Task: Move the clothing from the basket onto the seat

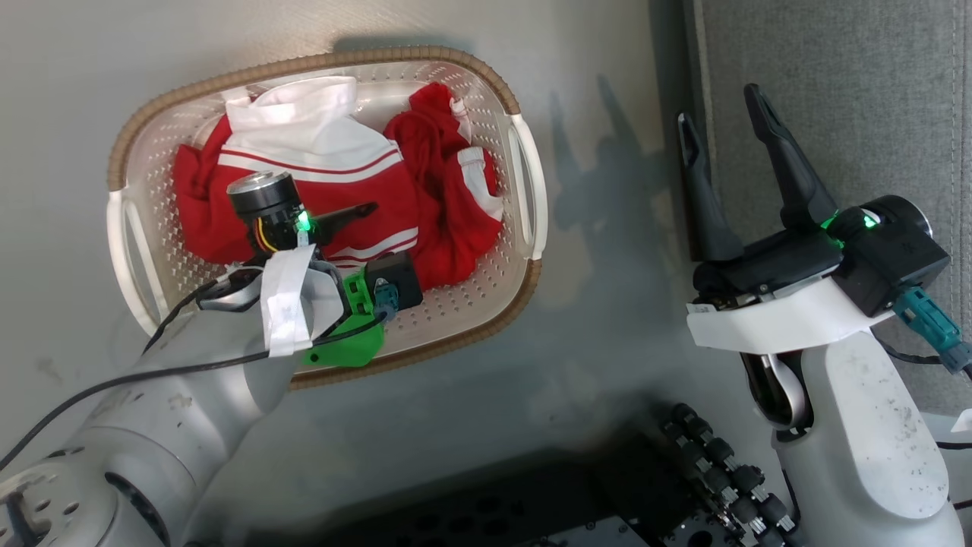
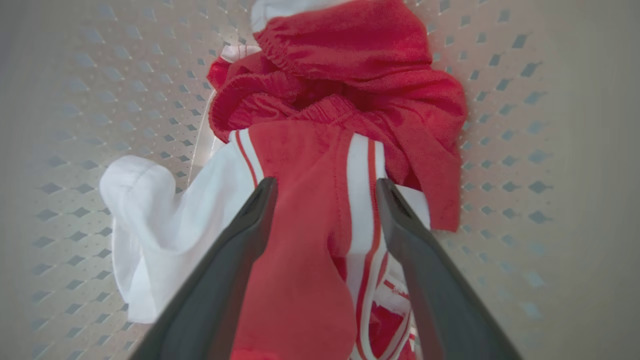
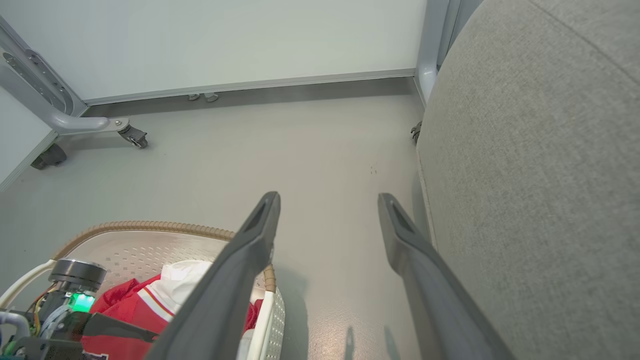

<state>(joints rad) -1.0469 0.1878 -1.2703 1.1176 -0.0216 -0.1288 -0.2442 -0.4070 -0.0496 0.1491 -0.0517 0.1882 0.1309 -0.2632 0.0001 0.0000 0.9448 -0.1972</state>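
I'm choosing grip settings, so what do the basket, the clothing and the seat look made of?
The basket looks like matte cream plastic, judging by its moulded perforations; its brown rim seems woven-look, perhaps plastic too. The clothing looks like thin, slightly shiny synthetic knit, crumpling softly. The seat looks like light grey woven upholstery fabric, with a stitched seam.

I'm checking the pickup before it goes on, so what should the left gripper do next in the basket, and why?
Probably close the left gripper on the jersey. Its jaws stand open inside the basket, and a red fold of the jersey looks to lie between them, so a grip seems ready. Nothing is held yet.
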